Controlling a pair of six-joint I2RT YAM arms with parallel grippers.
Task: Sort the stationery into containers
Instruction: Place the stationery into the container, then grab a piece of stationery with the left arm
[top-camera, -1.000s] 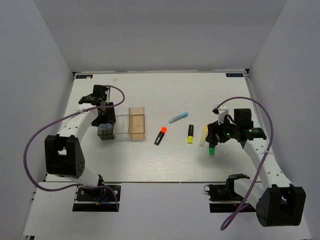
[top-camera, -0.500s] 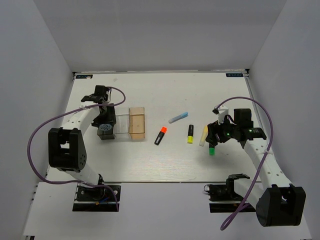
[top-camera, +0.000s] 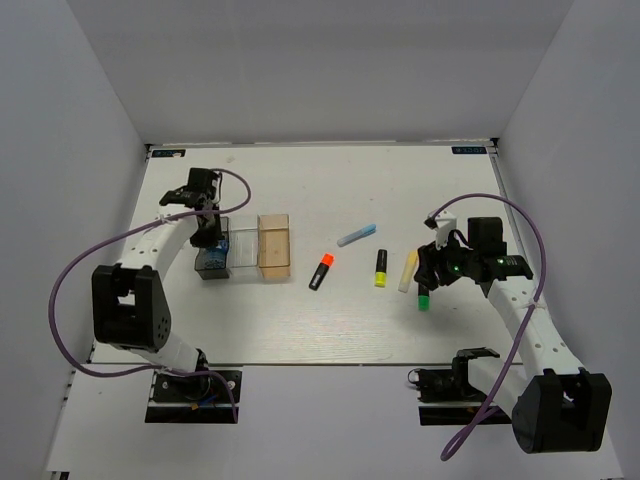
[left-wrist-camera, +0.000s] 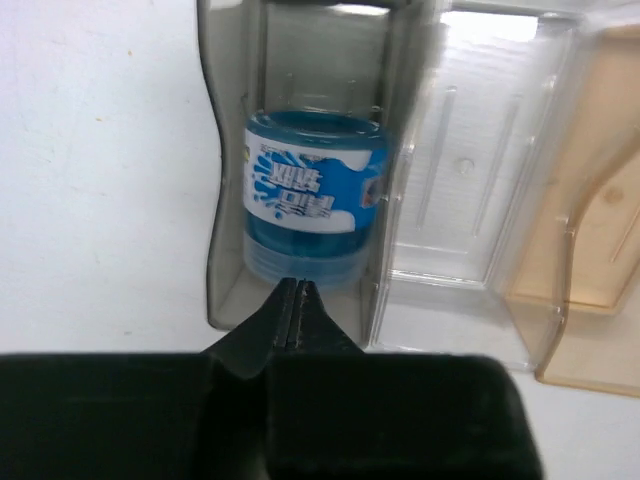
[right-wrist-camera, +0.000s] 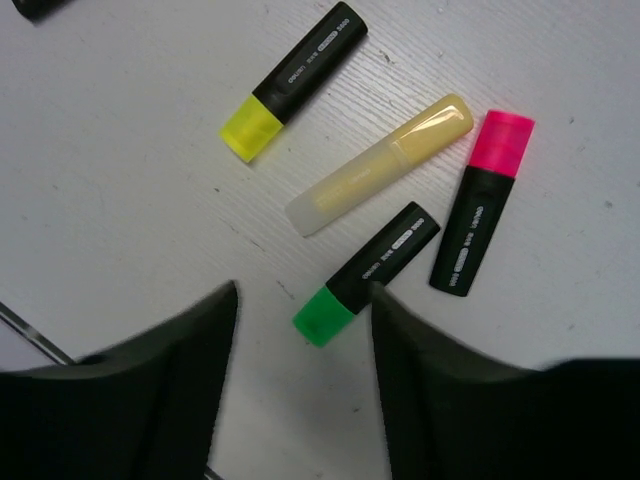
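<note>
The small blue-white round item (left-wrist-camera: 315, 190) lies inside the smoky grey bin (left-wrist-camera: 222, 200), first of three joined containers with the clear bin (left-wrist-camera: 470, 200) and the amber bin (left-wrist-camera: 590, 220). My left gripper (left-wrist-camera: 297, 284) is shut and empty, just over the grey bin's near end (top-camera: 211, 262). My right gripper (right-wrist-camera: 305, 290) is open low over the table, its fingers above the green-capped marker (right-wrist-camera: 370, 272), not touching it. Beside it lie a cream stick (right-wrist-camera: 380, 165), a pink-capped marker (right-wrist-camera: 482, 215) and a yellow-capped marker (right-wrist-camera: 295, 80).
In the top view an orange-capped marker (top-camera: 321, 270) and a pale blue stick (top-camera: 357, 235) lie mid-table between the amber bin (top-camera: 275, 246) and the yellow-capped marker (top-camera: 381, 267). White walls close in the table on three sides.
My left gripper has shut and stayed just over the grey bin, leaving the blue-white round item inside. The right gripper's jaws have narrowed slightly in the air above the green-capped marker.
</note>
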